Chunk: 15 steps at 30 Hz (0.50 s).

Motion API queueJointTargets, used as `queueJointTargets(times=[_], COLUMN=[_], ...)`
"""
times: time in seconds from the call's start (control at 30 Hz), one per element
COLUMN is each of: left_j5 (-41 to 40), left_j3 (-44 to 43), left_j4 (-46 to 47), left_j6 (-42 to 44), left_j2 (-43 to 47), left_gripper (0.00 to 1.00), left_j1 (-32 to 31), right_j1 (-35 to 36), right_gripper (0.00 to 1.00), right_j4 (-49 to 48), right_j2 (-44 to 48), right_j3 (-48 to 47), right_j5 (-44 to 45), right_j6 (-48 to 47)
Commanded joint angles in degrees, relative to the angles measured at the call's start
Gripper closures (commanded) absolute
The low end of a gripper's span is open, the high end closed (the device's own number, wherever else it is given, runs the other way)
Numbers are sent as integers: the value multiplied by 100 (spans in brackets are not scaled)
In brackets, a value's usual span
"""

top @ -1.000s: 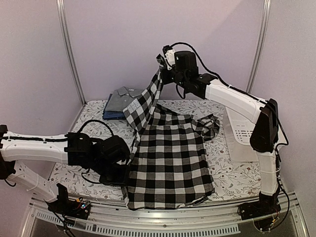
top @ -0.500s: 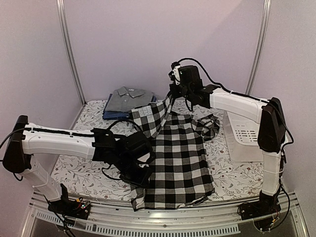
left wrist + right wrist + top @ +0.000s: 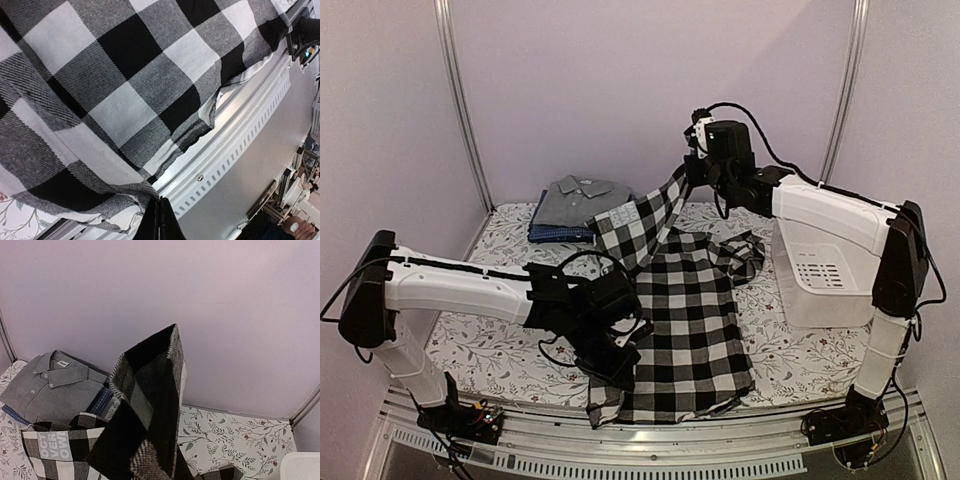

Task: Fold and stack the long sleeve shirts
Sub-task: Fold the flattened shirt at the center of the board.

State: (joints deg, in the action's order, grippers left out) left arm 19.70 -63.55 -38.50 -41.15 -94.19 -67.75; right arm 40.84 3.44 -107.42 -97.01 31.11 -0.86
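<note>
spread shirt (image 3: pixel 685 320): centre | folded shirts (image 3: pixel 575 203): rear-left | basket (image 3: pixel 820 278): right

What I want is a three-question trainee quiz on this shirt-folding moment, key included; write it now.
1. True or false: the grey shirt lies folded on top of the blue shirt.
2. The right pincer lifts part of which shirt? A the checked shirt; B the grey shirt; C the blue shirt.
3. Fill in: the left pincer is ___ on the checked shirt's near edge.
Key: 1 true; 2 A; 3 shut.
</note>
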Motion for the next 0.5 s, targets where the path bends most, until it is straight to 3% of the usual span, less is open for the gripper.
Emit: queueJointTargets(times=[0.0, 0.3, 0.4, 0.47], left_j5=[400, 714, 718, 658], left_j3=[-161, -158, -213, -272], left_j4=[202, 321, 315, 264], left_j6=[268, 351, 389, 399], left_j2=[-194, -361, -360, -304], left_gripper=[100, 100, 91, 73], left_j1=[-2, 53, 88, 148], right_j1=[-34, -50, -51, -50], right_gripper=[100, 100, 100, 100], right_j4=[-123, -149, -149, -151], right_j2=[244, 353, 379, 417], right_j3=[264, 552, 635, 705], right_j5=[256, 265, 211, 152], right_j6=[60, 353, 396, 432])
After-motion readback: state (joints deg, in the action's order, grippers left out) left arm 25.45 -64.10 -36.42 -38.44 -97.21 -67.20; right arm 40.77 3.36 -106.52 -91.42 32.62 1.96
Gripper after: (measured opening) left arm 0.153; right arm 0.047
